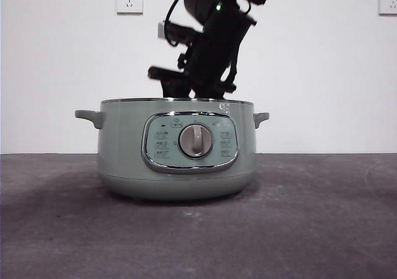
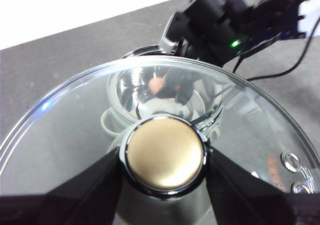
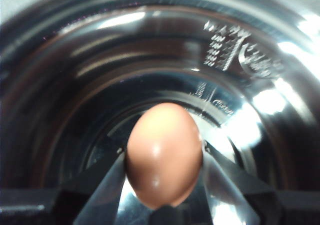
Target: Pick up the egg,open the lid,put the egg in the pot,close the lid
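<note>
Wide round sage-green electric pot: on the dark table, directly below the right gripper.
Small reddish-brown oval egg: between that gripper's jaws, inside the pot's rim.
Round clear glass lid: under the left gripper, jaws either side of its knob, clear of the pot.

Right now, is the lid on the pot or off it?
Off. The left hand holds the lid by its knob clear of the open pot, where the right hand lowers the egg.
</note>
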Controlling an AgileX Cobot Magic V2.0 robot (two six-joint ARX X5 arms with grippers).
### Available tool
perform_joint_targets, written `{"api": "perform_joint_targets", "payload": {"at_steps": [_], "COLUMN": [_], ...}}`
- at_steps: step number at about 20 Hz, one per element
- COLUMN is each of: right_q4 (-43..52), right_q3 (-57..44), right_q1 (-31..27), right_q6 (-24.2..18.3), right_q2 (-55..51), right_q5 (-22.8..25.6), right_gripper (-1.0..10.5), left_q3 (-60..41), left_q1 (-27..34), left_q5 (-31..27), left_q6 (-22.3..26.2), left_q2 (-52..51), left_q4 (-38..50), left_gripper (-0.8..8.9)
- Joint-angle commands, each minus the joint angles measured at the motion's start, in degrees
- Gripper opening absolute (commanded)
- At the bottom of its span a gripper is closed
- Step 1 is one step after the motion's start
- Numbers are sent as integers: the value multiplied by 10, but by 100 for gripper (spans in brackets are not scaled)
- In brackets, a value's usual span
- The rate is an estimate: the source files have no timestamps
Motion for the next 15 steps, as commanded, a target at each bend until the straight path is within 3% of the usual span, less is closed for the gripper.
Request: {"api": "perform_joint_targets", "payload": {"at_steps": [1, 8, 11, 15], "right_q4": [1, -16, -15, -14], "right_q3": [1, 1, 2, 3], "right_q1": [4, 5, 8, 7], "right_q6": [-7, -9, -1, 2], "right_q2": [23, 43, 42, -4], "right_q5": [19, 22, 23, 28], "right_gripper": [-17, 4, 455, 476], "left_q3": [5, 5, 5, 5], "left_q1": [-1, -1, -1, -1], "left_q5": [3, 3, 3, 3], "left_q6": [-5, -5, -5, -5], "left_q2": [-7, -6, -6, -6], "left_q4": [20, 19, 19, 21], "left_gripper": [-8, -8, -8, -8]}}
